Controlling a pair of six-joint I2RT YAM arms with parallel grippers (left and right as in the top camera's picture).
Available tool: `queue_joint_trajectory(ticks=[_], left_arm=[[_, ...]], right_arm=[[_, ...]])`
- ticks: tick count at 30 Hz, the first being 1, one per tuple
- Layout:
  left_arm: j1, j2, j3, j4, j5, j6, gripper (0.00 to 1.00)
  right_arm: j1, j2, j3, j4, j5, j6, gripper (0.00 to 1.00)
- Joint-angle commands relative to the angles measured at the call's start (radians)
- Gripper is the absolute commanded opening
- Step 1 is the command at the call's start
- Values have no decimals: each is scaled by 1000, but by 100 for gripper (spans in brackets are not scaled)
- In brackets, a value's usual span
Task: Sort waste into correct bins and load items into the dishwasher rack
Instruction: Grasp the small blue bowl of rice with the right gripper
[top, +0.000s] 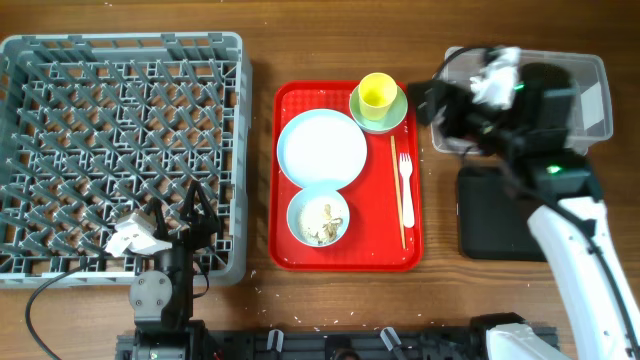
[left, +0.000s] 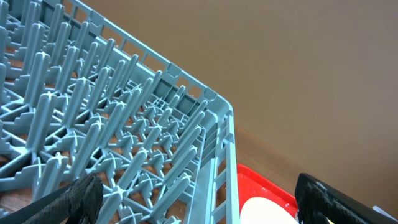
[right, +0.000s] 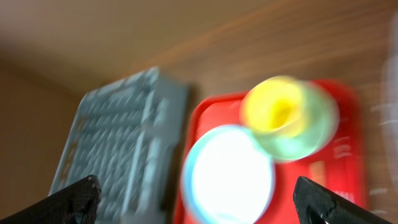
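Apparently at the drop-off stage of a clean-up, a two-armed robot works at a wooden desk. The grey dishwasher rack, with no dishes in it, lies under and ahead of the left tool, whose fingers are spread wide and hold nothing. The red serving tray sits ahead of the right tool, which hangs over the near end of the clear tub with its fingers also spread and nothing between them. The black tray lies just beside that tool, on the robot's side.

To finish the drop cleanly, the right tool would do best to keep its fingers apart, lift clear of the tub wall, then swing towards the serving tray.

On that tray, ahead of the right tool, are the plate, the blue bowl holding food scraps, the yellow cup nested in the green bowl, the fork and the chopsticks. The white camera mount shows just behind the right tool's fingertips, over the tub.
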Motion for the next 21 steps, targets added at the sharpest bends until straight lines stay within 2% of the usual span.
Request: queue_joint_trajectory(ticks=[1,2,4,5,7,9,10,11,14,16,19,21], left_arm=[[-4,-7,-1,-3,-18,-2,100],[-4,-7,-1,-3,-18,-2,100],[-4,-7,-1,-3,-18,-2,100],[-4,-7,-1,-3,-18,-2,100],[-4,-7,-1,-3,-18,-2,100],[-4,-7,-1,-3,-18,-2,100],[-4,-7,-1,-3,-18,-2,100],[-4,-7,-1,-3,-18,-2,100],[-4,-7,-1,-3,-18,-2,100],[-4,-7,-1,-3,-18,-2,100],[-4,-7,-1,-3,-18,-2,100],[-4,-7,-1,-3,-18,-2,100]], right_arm=[[172,21,-10,-10,-26,2,99],[238,40,-12,-1,-22,-14,95],[373,84,-12,14,-19,-31,75],[467,111,-12,0,-13,-33,72],[565,144,-12,-36,73,-26,68],[685,219,-12,-101,251,46,68],[744,272,-12,-110,291,45,66],[801,332,-12,-105,322,-16,67],[867,433,-12,-122,433,-57,66],[886,489,-12,-115,489,-57,59],[890,500,-7,-114,581,-72,58],[890,503,-6,-94,597,-90,52]])
